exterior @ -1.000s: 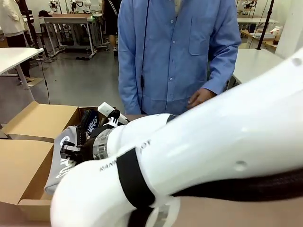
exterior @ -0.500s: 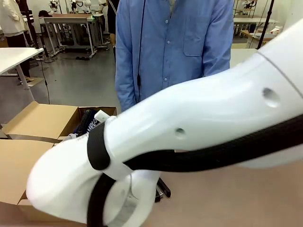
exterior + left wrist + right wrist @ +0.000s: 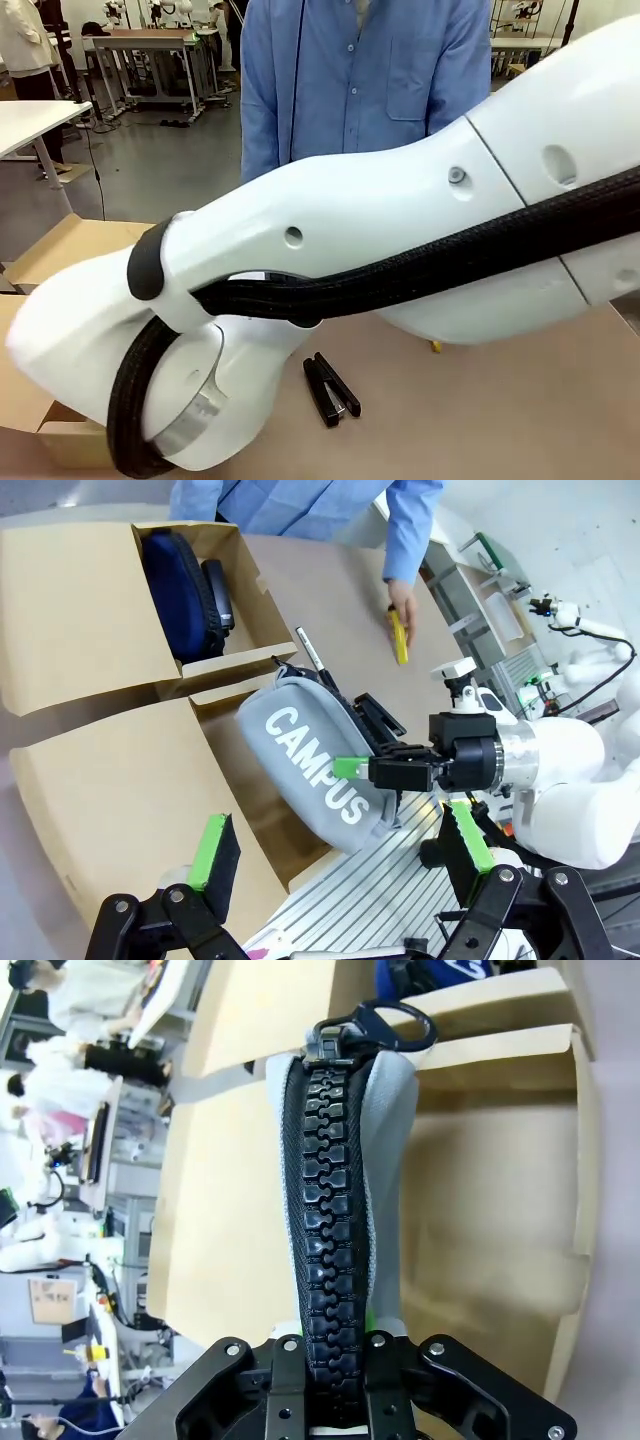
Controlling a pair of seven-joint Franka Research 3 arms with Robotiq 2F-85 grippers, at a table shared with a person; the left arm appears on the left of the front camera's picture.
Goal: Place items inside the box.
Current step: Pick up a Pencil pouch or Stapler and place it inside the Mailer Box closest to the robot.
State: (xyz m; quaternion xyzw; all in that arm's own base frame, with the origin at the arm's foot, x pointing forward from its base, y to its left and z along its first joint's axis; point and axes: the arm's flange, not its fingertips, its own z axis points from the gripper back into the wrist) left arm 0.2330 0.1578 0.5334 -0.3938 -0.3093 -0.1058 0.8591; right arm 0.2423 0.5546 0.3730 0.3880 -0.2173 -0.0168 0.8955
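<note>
Hovering above the brown table (image 3: 500, 420) (white workbenches (image 3: 30, 115) behind), right jaws clamp the grey CAMPUS case (image 3: 310, 770); left jaws gape.

grey pencil case (image 3: 310, 770), white lettering | navy pencil case (image 3: 180, 590) | yellow utility knife (image 3: 399, 640) | brown box (image 3: 90, 600)

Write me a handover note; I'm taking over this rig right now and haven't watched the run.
Left tool: open, empty, hovering over the box.
Right tool: shut on the grey case, which hangs at the box's opening, not yet released.
Done, in the box: navy case, one stapler.
On the table: second stapler, pen by the box, yellow knife at the person's hand.
Left: release the grey case, then box the second stapler, pen and knife.
</note>
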